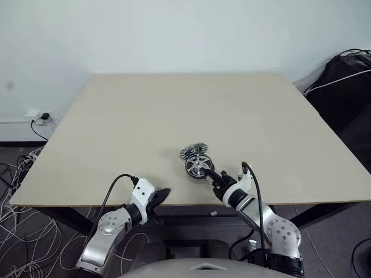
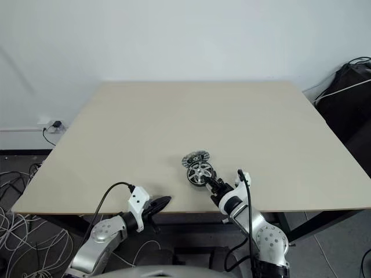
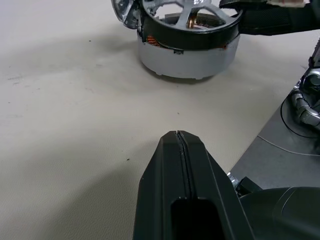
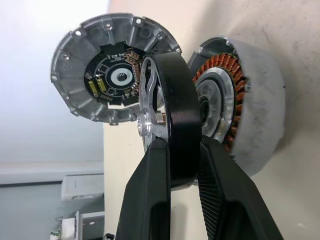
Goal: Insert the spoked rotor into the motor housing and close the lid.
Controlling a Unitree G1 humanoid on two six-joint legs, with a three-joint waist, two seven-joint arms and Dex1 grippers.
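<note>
My right tool (image 4: pixel 182 165) clenched the spoked rotor (image 4: pixel 172 117) edge-on at the motor housing (image 4: pixel 250 115), lid (image 4: pixel 85 80) at ten o'clock; left tool (image 3: pixel 179 145) closed empty; a cocked rotor risked jamming.

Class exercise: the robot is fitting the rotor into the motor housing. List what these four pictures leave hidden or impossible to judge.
- How deep the spoked rotor sits in the motor housing: its own black rim covers the joint in the right wrist view, and the head views are too small.
- The lid's edge nearest the rotor: the rotor hides it in the right wrist view.
- The right gripper's contact points: too small in the head views.
</note>
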